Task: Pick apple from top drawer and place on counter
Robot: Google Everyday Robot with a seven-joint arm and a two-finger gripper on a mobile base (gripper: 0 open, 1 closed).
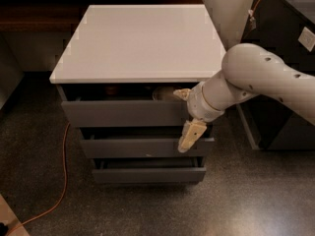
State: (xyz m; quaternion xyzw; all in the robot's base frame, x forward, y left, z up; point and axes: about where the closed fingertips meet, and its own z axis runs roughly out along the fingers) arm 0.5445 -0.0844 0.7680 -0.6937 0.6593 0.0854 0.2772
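The top drawer [123, 113] is pulled out a little under the white counter [140, 38]. In its dark gap a small reddish round shape [111, 89] shows at the left, apparently the apple, mostly hidden. My gripper [181, 121] is in front of the drawer's right end, open and empty. One beige finger [181, 94] reaches the gap at the drawer's top edge. The other finger [191, 134] hangs down over the second drawer's front.
A pale bowl rim [165, 93] shows in the gap right of the middle. Two narrower grey drawers [145, 147] sit below, slightly out. An orange cable [63, 171] lies on the floor at the left. A dark cabinet [285, 58] stands at the right, a wooden shelf [34, 16] behind left.
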